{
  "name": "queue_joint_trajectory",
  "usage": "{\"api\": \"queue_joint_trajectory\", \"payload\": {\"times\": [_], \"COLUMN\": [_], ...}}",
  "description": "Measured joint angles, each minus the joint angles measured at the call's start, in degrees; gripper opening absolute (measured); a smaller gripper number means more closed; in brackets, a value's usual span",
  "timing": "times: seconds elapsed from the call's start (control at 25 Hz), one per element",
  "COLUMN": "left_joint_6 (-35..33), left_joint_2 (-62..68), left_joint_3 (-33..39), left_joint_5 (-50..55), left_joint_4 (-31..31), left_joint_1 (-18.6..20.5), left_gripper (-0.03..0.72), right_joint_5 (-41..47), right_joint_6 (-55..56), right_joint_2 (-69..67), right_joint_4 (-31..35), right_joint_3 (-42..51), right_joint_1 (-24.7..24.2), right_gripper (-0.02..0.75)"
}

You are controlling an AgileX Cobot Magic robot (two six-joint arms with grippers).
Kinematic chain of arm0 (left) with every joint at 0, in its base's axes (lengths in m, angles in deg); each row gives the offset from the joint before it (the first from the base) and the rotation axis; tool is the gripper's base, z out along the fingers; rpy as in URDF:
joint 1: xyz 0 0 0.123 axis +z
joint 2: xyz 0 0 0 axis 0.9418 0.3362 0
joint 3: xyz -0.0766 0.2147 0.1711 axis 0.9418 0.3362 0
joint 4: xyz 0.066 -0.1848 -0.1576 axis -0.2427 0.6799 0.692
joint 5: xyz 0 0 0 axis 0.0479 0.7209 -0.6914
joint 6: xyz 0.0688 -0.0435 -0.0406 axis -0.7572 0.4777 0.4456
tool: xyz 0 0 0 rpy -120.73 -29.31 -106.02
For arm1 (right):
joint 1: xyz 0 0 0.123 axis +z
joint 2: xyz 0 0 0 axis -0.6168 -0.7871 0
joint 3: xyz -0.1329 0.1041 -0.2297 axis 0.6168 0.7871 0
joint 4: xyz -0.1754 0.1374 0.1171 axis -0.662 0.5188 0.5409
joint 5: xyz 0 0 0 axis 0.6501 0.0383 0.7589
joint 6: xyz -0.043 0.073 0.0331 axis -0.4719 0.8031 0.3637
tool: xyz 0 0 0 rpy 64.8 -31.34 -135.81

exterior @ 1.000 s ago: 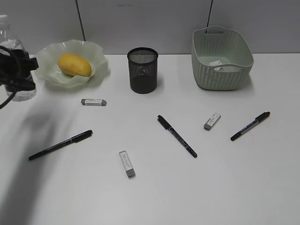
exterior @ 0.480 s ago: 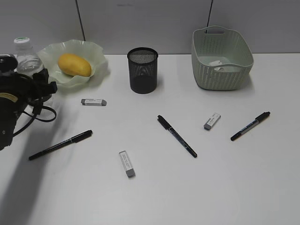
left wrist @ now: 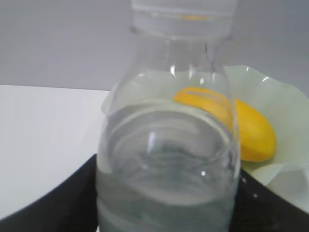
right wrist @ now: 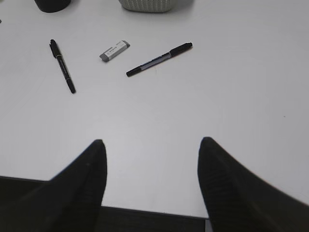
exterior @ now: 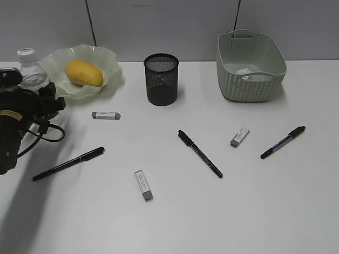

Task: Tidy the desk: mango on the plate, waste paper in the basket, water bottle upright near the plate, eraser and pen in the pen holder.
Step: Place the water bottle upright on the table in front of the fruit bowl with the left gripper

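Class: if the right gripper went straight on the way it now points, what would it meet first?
Probably the nearest pen, which lies ahead of the open right gripper across bare desk; the eraser lies just left of that line. Depth is uncertain.

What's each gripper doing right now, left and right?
Left gripper: around the upright water bottle, apparently gripping it.
Right gripper: open, empty, over the desk.
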Motion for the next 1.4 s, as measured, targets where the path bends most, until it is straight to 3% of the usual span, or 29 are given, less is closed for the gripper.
{"api": "queue_joint_trajectory", "payload": {"times": [0.2,0.52,0.72,1.24,1.4], "left_joint_6": [0.48,0.86,0.86,0.86,0.86], "left_joint_2": [1.16,1.51,1.47,-7.10,-16.46], "left_joint_3": [-0.19,-0.19,0.07,14.13,15.36], "left_joint_5": [-1.93,-1.70,-1.45,-0.93,5.98], "left_joint_4": [-0.36,-0.54,-1.69,-4.63,-5.85], "left_joint_1": [0.00,0.00,0.00,0.00,0.00], "left_gripper": [0.509,0.608,0.622,0.624,0.620], "right_joint_5": [0.00,-0.04,-0.04,-0.04,-0.06], "right_joint_6": [0.00,0.00,0.00,0.00,0.00], "right_joint_2": [0.00,0.00,0.00,0.00,0.00], "right_joint_4": [-0.05,-0.05,-0.05,-0.05,-0.05], "right_joint_3": [0.00,0.00,0.00,0.00,0.00], "right_joint_1": [0.00,0.00,0.00,0.00,0.00], "right_gripper": [0.476,0.476,0.476,0.475,0.475]}}
